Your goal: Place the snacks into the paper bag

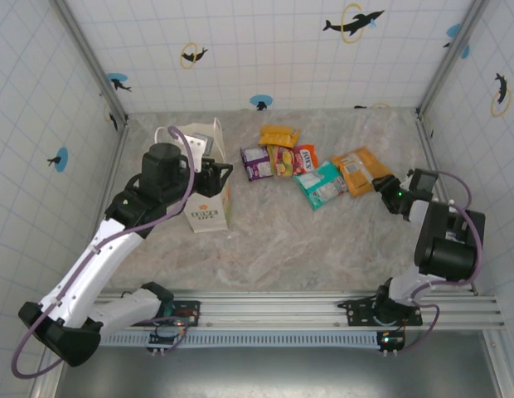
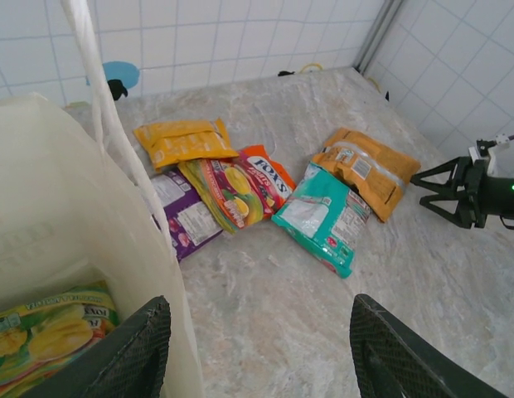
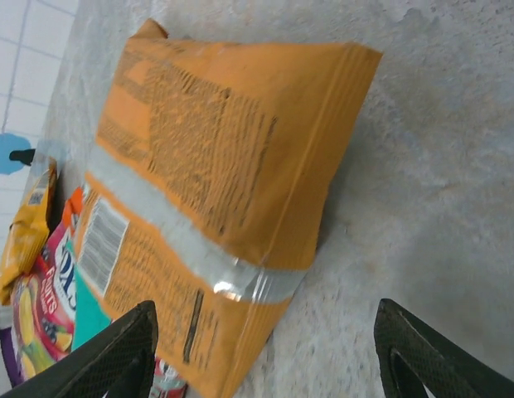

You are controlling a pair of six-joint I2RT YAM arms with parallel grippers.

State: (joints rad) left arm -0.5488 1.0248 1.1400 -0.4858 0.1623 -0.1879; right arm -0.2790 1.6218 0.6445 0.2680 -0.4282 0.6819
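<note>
White bag stands upright, mouth open, a green-yellow packet inside. Right of it, lying flat and overlapping: yellow packet, purple packet, red packet, teal packet; orange packet farthest out.

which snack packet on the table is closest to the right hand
The orange packet at the right end of the group, lying barcode side up. The open right hand faces its edge; the teal packet lies farther off.

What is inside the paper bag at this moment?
One yellow-green snack packet lies at the bottom of the paper bag. The bag's wall hides the rest of the inside, so any further packets cannot be told.
</note>
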